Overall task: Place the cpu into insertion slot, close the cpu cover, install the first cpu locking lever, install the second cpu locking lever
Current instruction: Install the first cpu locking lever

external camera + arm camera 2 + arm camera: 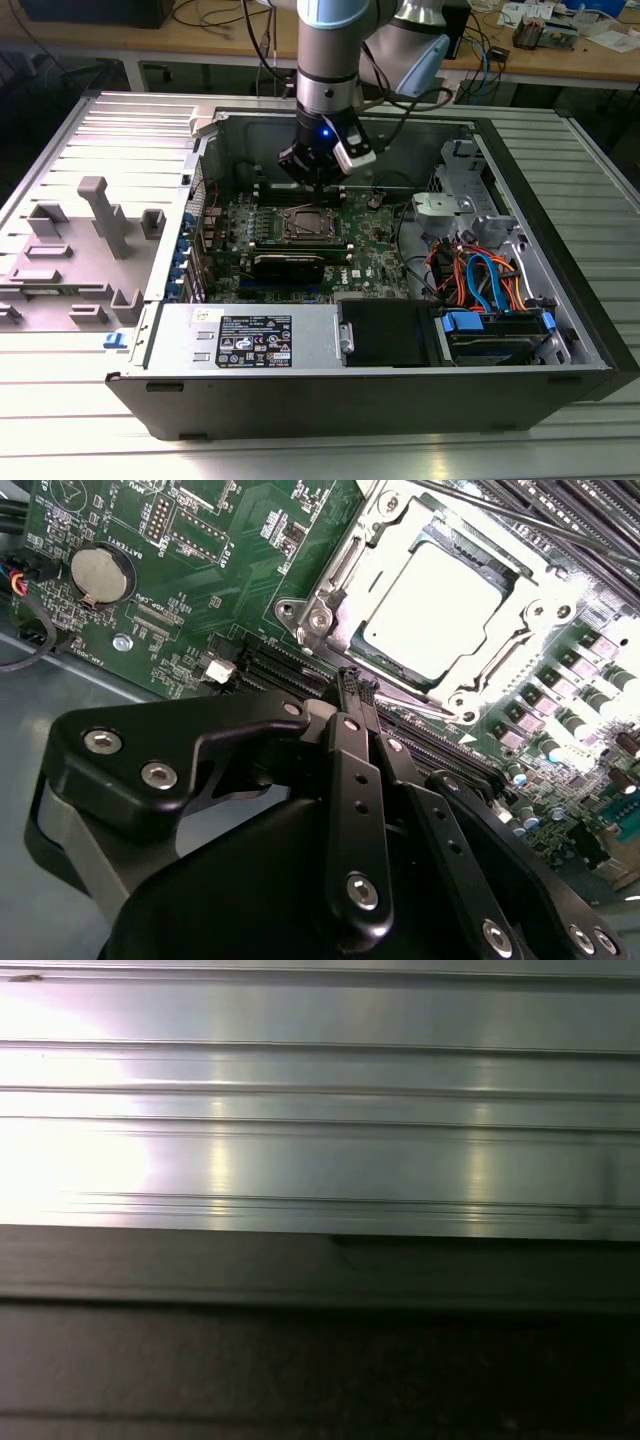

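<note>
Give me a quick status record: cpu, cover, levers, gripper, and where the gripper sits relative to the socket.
cpu: seated in the insertion slot, silver top showing
cpu cover: down, framing the cpu
locking levers: cannot tell if latched
gripper: shut, holding nothing, tips just off the slot's edge
setting: open computer case on a ribbed metal table

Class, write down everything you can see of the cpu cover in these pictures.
In the second wrist view, the cpu cover is a thin, shiny silver metal frame, square, with a large square cut-out. It lies closed and flat over the cpu, whose dull grey top shows through the cut-out, with the green circuit board around it. Curved slots and screw heads mark its sides and corners. The gripper, shut, hangs close to one edge; whether it touches the cover cannot be told.
</note>
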Controlling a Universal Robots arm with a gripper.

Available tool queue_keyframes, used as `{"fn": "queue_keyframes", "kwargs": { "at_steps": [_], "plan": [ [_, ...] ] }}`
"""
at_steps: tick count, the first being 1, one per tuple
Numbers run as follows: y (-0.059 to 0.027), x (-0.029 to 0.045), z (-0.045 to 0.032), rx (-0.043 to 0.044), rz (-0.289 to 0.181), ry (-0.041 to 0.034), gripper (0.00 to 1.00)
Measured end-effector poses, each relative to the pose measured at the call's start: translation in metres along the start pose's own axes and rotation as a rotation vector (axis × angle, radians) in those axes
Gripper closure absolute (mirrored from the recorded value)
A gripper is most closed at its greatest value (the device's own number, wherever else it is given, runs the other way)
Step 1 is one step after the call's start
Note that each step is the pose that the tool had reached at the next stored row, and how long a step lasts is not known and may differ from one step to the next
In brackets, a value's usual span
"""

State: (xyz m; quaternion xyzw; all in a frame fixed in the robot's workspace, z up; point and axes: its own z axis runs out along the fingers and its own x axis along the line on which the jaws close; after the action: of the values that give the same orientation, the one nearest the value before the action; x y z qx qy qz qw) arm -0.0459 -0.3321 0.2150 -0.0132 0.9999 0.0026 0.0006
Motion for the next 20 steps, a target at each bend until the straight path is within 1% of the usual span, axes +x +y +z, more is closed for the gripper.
{"fn": "queue_keyframes", "kwargs": {
  "at_steps": [11, 16, 20],
  "plan": [
    [0.0002, -0.0027, 0.0081, 0.0, 0.0, -0.0016, 0.89],
    [0.0002, -0.0027, 0.0084, 0.0, -0.001, -0.0017, 0.89],
    [0.0002, -0.0028, 0.0084, -0.0001, -0.02, -0.0017, 0.89]
  ]
}}
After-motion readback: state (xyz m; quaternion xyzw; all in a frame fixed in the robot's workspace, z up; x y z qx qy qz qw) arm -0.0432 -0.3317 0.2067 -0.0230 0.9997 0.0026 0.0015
